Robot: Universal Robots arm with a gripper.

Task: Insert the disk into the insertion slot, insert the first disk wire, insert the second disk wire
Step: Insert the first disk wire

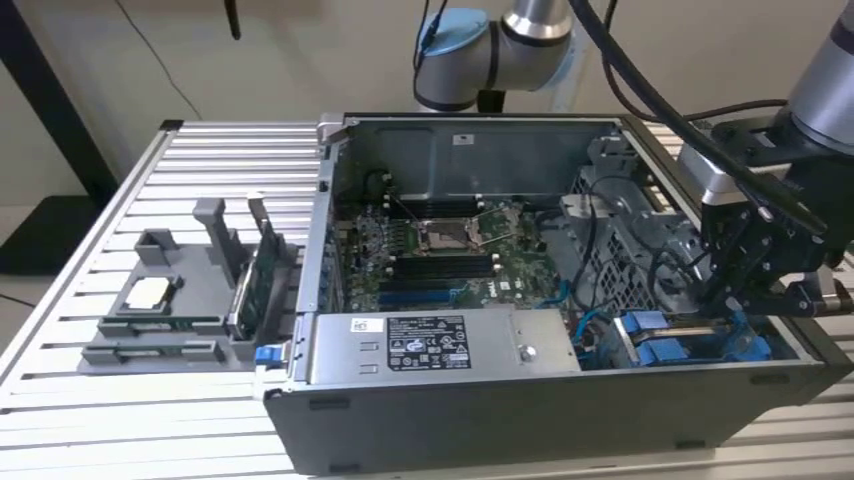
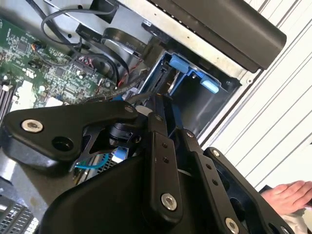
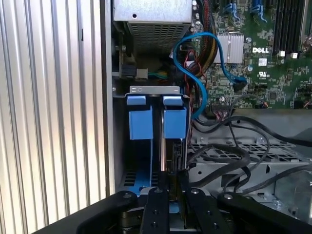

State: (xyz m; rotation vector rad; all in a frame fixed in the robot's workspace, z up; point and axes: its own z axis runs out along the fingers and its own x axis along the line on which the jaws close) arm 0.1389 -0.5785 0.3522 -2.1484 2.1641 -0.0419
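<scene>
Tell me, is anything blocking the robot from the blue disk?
Nothing I can see. In the first wrist view the gripper sits right at the blue-framed disk in the slot. The black cables lie to one side on the grey cage, and the blue cable loops beside the slot, not across it.

Bright, even light w/ glare on ribbed surface (image 1: pixel 80 390) in exterior view, case (image 1: pixel 467 150) interior in shadow & tool (image 3: pixel 176 179) dark in first wrist view.
</scene>
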